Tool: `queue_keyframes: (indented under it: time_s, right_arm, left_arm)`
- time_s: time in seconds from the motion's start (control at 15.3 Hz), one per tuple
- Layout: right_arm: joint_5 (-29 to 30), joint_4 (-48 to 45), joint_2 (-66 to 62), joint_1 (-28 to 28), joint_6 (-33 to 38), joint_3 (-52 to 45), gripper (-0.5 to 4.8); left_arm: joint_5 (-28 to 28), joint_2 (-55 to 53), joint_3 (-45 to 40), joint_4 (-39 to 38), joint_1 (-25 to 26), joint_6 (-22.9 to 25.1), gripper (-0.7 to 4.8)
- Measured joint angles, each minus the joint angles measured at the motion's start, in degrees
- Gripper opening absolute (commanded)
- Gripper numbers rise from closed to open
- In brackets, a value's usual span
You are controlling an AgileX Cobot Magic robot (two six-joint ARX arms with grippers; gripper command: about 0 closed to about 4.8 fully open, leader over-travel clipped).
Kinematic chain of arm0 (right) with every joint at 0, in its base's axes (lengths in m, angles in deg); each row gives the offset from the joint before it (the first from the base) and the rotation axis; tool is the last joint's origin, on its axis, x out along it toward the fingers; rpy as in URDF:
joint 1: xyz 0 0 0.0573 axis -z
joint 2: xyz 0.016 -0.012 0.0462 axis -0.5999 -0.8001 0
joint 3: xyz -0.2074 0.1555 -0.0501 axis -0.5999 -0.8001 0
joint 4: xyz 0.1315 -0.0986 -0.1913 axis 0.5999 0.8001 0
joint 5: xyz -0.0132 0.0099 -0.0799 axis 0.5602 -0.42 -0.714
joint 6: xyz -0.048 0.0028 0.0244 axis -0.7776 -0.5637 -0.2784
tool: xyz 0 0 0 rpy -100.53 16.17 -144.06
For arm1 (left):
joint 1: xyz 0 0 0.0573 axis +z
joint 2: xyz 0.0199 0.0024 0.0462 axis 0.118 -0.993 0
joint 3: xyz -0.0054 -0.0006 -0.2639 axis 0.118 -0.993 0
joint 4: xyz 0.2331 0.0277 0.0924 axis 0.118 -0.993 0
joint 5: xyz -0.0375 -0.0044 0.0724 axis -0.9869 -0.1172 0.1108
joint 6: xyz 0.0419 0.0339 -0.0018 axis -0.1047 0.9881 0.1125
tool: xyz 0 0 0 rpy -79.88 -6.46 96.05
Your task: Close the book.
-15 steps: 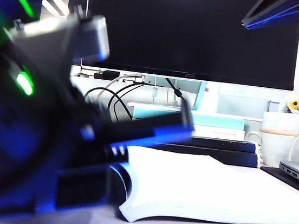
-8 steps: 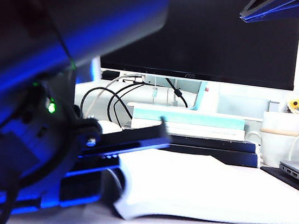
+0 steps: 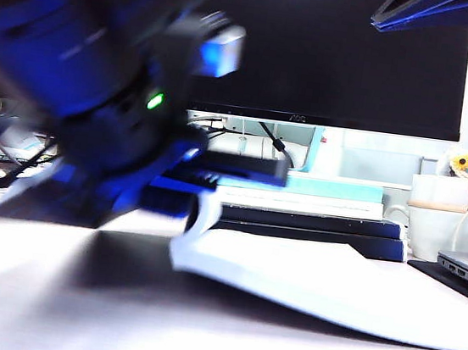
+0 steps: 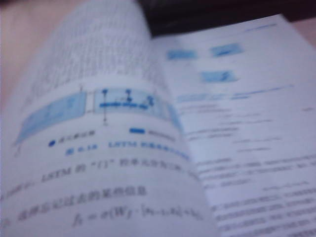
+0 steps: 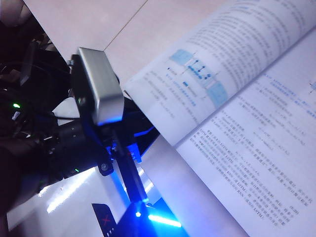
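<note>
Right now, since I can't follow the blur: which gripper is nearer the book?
Left. The left gripper is under the book's lifted left half; the right gripper is only partly visible, at the top right, its camera viewing from above.

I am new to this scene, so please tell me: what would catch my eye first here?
The open book lies on the table, its left half lifted off the desk by the left gripper, which glows blue under it. Behind stand a big dark monitor and a stack of books. The right gripper shows in part at the top right.
</note>
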Motion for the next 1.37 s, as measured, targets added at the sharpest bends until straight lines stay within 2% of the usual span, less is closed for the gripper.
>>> queue_keyframes:
  time_s: [0.13, 0.2, 0.26, 0.33, 0.46, 0.59, 0.72, 0.79, 0.85, 0.98, 1.11, 1.24, 1.37]
  right_arm:
    - [-0.1, 0.0, 0.0, 0.0, 0.0, 0.0, -0.02]
    - [-1.0, 0.0, 0.0, 0.0, 0.0, 0.0, -0.02]
    - [-6.9, 0.7, 0.0, 0.0, 0.0, 0.0, -0.02]
    - [-15.5, 2.3, 0.0, 0.0, 0.0, 0.0, -0.02]
    - [-23.3, 3.8, 0.0, 0.0, -0.1, 0.0, -0.02]
    - [-24.1, 3.9, 0.0, 0.0, -0.1, 0.0, -0.02]
    - [-24.1, 5.0, 0.0, 0.0, -0.1, 0.0, -0.02]
    - [-24.1, 5.5, 0.0, 0.0, -0.2, 0.0, -0.02]
    - [-24.1, 5.6, 0.0, 0.0, -0.3, 0.0, -0.02]
    - [-24.1, 4.9, 0.0, 0.0, -0.3, 0.0, -0.02]
    - [-24.2, 2.1, 1.2, 0.2, -0.2, 0.0, -0.02]
    - [-24.5, -0.7, 3.8, 1.0, 0.4, 0.0, -0.02]
    - [-26.5, -3.5, 7.8, 2.2, 1.3, -0.1, -0.02]
  left_arm:
    - [-3.0, 0.0, 0.4, 9.2, -0.2, 16.6, -0.06]
    - [-4.1, 0.0, 0.6, 12.3, -0.3, 21.5, -0.06]
    - [-6.4, 0.1, 0.6, 17.3, -0.3, 28.6, -0.06]
    - [-8.9, 0.3, 0.7, 20.4, -0.2, 30.9, -0.06]
    - [-12.1, 0.7, 1.3, 22.2, -0.2, 31.5, -0.06]
    - [-12.4, 0.8, 1.3, 21.6, -0.2, 31.6, -0.06]
    - [-18.3, 6.9, 1.1, 19.2, 0.8, 31.6, -0.06]
    - [-23.2, 10.4, 1.3, 18.4, 2.1, 31.8, -0.06]
    - [-29.6, 14.1, 1.3, 15.2, 4.0, 33.0, -0.06]
    - [-37.9, 21.2, 1.3, 5.8, 8.4, 34.6, -0.06]
    - [-38.7, 34.3, 0.6, -6.3, 14.4, 34.4, -0.06]
    - [-40.3, 46.6, 0.7, -7.9, 16.3, 34.6, -0.06]
    - [-39.2, 58.4, 1.1, -16.8, 20.9, 34.1, -0.06]
